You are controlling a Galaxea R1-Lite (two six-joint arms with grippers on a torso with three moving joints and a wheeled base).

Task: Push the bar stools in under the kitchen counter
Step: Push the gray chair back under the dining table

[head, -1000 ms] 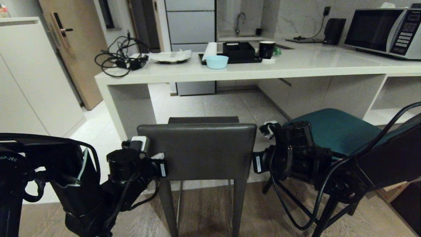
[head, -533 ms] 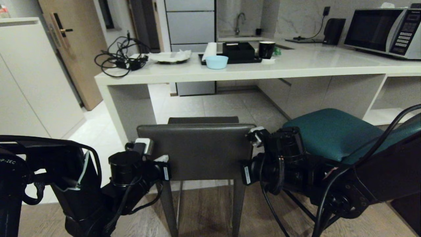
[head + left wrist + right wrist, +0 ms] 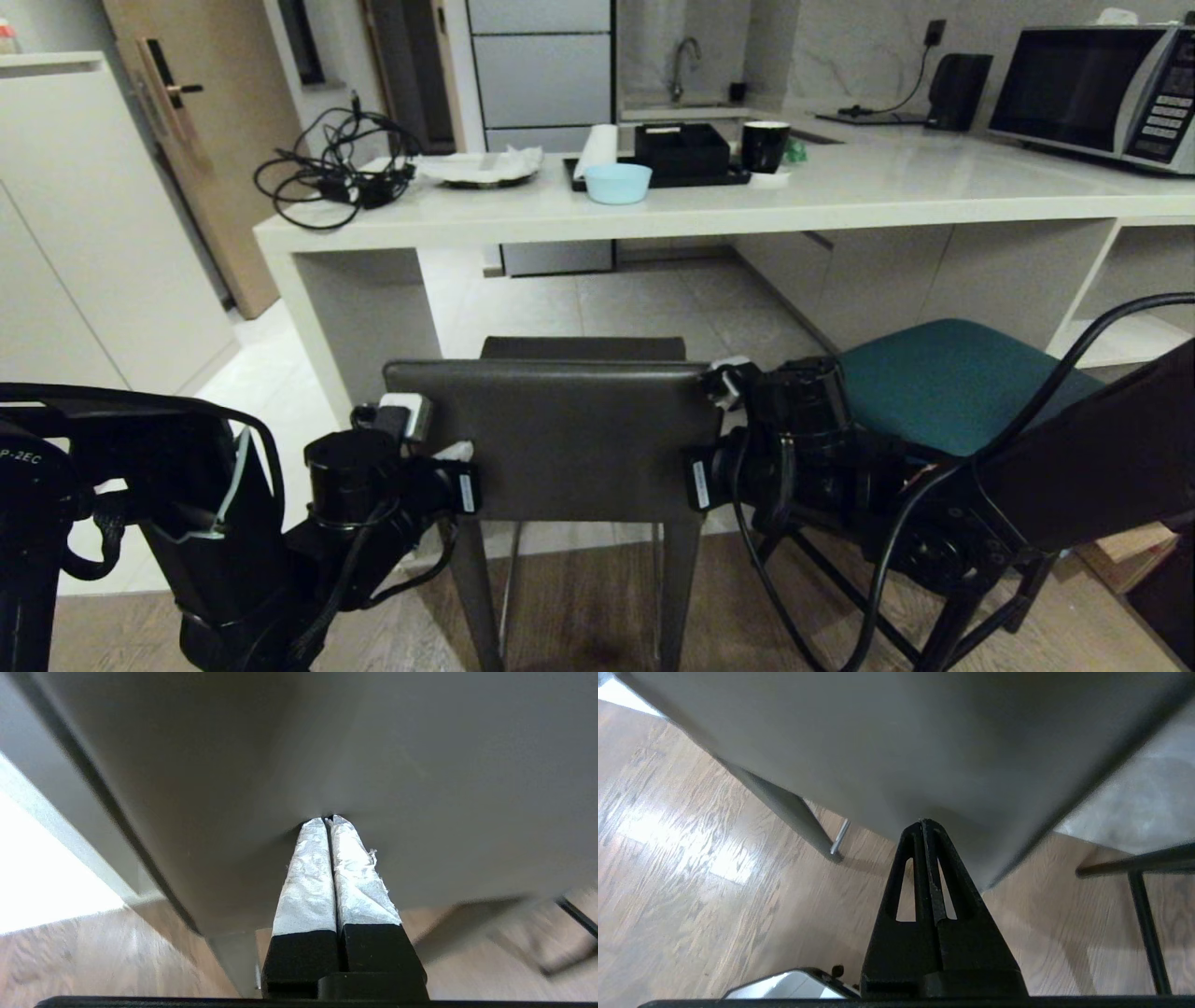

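Two clenched pincers, left (image 3: 329, 820) and right (image 3: 926, 823), press our tips against the grey stool's (image 3: 551, 439) backrest for pushing; it stands just short of the bench (image 3: 840, 201), teal stool (image 3: 943, 383) beside it.

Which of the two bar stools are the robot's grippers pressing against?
The dark grey stool with the rectangular back: both shut grippers, left and right, touch its back. The teal stool stands untouched beside it.

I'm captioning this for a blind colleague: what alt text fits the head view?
Both grippers, left gripper and right gripper, shut, press the back of a dark grey stool facing a white kitchen counter. A teal stool stands to its right.
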